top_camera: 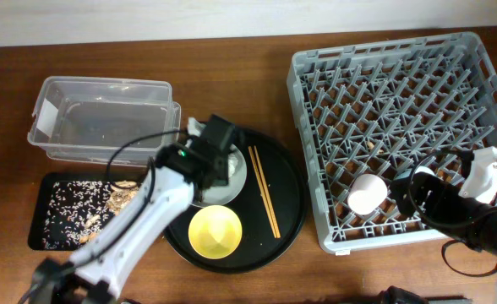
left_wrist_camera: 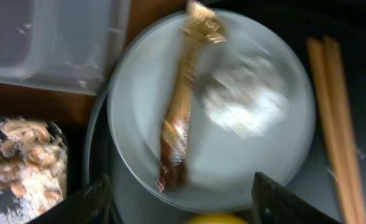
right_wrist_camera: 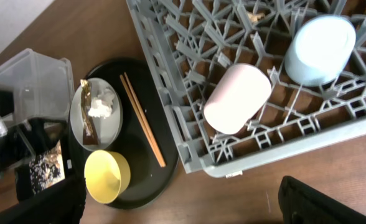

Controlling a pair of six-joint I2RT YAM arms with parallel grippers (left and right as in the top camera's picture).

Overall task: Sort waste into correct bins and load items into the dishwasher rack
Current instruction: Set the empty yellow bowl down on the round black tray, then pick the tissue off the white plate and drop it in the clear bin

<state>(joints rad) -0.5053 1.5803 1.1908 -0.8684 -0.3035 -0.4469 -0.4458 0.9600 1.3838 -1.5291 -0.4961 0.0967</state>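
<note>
My left gripper (top_camera: 210, 165) hangs open and empty over the pale grey plate (left_wrist_camera: 233, 168) on the round black tray. On the plate lie the thin brown wrapper strip (left_wrist_camera: 182, 109) and the crumpled white napkin (left_wrist_camera: 245, 102). The yellow bowl (top_camera: 215, 232) and two chopsticks (top_camera: 264, 190) sit on the same tray. The black bin (top_camera: 41, 228) holds rice grains and brown scraps (left_wrist_camera: 21, 162). The clear tub (top_camera: 105, 118) stands behind it. My right gripper (right_wrist_camera: 183, 205) is open and empty at the rack's front edge. The pink cup (right_wrist_camera: 236, 99) and the light-blue cup (right_wrist_camera: 320, 40) lie in the rack (top_camera: 401, 59).
The round black tray (top_camera: 286, 211) lies between the bins and the rack. Bare wooden table shows in front of the rack (right_wrist_camera: 245, 193) and behind the tub. My left arm crosses the black bin's right side.
</note>
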